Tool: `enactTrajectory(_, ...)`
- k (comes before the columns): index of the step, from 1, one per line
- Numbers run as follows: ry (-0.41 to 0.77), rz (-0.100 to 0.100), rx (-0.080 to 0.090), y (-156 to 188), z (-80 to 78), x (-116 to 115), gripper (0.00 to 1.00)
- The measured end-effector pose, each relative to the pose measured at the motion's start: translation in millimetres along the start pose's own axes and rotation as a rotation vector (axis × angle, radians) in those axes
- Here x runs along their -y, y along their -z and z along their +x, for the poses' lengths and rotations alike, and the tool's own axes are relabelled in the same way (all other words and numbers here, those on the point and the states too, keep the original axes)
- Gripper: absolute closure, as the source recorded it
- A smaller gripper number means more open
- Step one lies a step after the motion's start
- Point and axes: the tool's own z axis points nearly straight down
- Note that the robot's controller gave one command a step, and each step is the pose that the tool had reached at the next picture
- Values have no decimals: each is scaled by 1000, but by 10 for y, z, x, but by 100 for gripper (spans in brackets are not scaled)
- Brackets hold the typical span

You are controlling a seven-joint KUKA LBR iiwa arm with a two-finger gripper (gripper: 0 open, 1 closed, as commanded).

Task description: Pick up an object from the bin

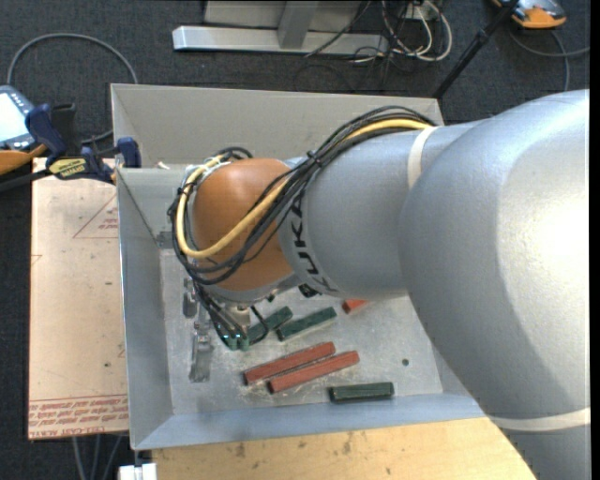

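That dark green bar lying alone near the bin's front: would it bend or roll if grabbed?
The dark green bar looks straight and flat-sided, so it is probably stiff and would slide rather than roll. Being slim, it is likely light, and may swing if pinched near one end.

Dark carpet [150,52] is lying all around; a black cable [58,37] is looping across it, a metal base [272,38] sitting beyond.

A dark carpeted floor [525,66] lay around the work area. On it a thin black cable [61,36] curved in a loop at upper left. A grey metal stand base [244,38] lay at the top, beside tangled cables [412,33]. An orange device [539,11] sat in the top right corner.
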Motion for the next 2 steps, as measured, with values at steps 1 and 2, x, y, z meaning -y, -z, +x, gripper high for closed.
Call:
enactTrajectory(1, 299, 1, 13, 595, -209, 568, 0)
enactTrajectory(2, 324, -1, 7, -582, 192, 1356, 0)
